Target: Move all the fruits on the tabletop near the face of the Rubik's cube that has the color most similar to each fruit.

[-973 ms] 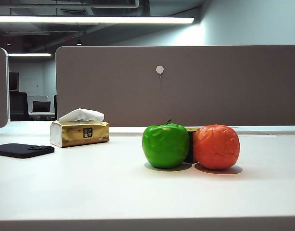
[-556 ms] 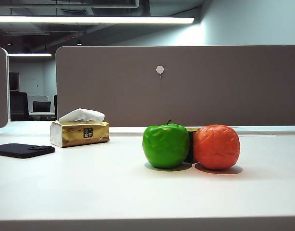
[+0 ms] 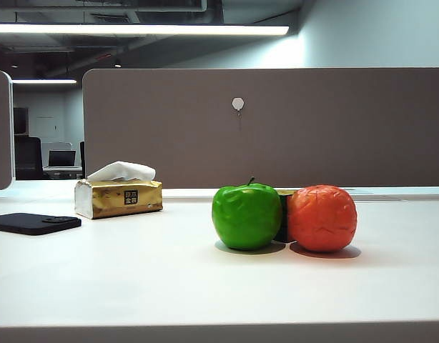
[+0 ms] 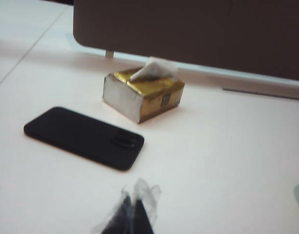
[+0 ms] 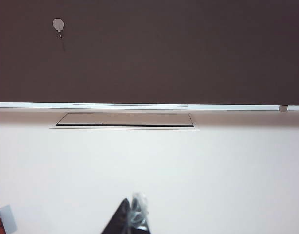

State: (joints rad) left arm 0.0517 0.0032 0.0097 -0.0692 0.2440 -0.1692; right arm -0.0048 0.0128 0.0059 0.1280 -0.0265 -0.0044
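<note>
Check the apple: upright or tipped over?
Upright. The green apple rests on the tabletop with its dark stem pointing up, beside the orange. Neither the left gripper nor the right gripper is near it.

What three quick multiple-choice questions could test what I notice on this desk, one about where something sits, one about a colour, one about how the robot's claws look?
1. Where does the Rubik's cube sit?
A. Between the green apple and the orange
B. On the tissue box
C. On the black phone

2. What colour is the tissue box?
A. Blue
B. Gold
C. Pink

3. How do the left gripper and right gripper look?
A. Each holds a fruit
B. Both closed on nothing
C. Both pressed onto the phone

Answers:
1 A, a dark sliver of cube shows between the two fruits.
2 B, its sides shine gold under white tissue.
3 B, each wrist view shows fingertips together above bare white tabletop.
</note>
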